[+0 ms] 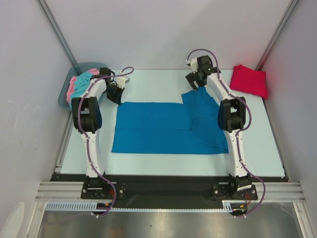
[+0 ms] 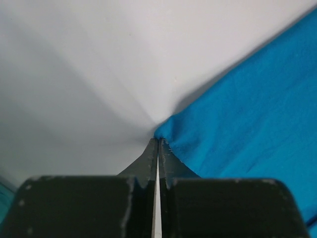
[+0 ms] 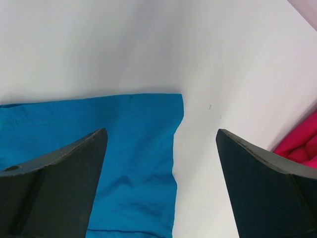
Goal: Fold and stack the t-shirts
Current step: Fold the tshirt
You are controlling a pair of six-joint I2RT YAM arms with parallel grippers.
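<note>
A deep blue t-shirt (image 1: 168, 128) lies spread flat in the middle of the table, one sleeve pointing to the far right. My left gripper (image 1: 118, 94) is at its far left corner. In the left wrist view the jaws (image 2: 157, 142) are shut, with the bunched corner of the blue shirt (image 2: 247, 114) pinched at their tips. My right gripper (image 1: 194, 85) hovers open over the sleeve's end, and the blue cloth (image 3: 133, 148) and its edge lie between the fingers (image 3: 161, 132). A folded red t-shirt (image 1: 249, 80) lies at the far right and shows in the right wrist view (image 3: 302, 144).
A grey-blue bin (image 1: 66, 97) at the far left holds turquoise (image 1: 85, 79) and pink (image 1: 73, 85) shirts. White walls close in the table on three sides. The black rail with both arm bases runs along the near edge.
</note>
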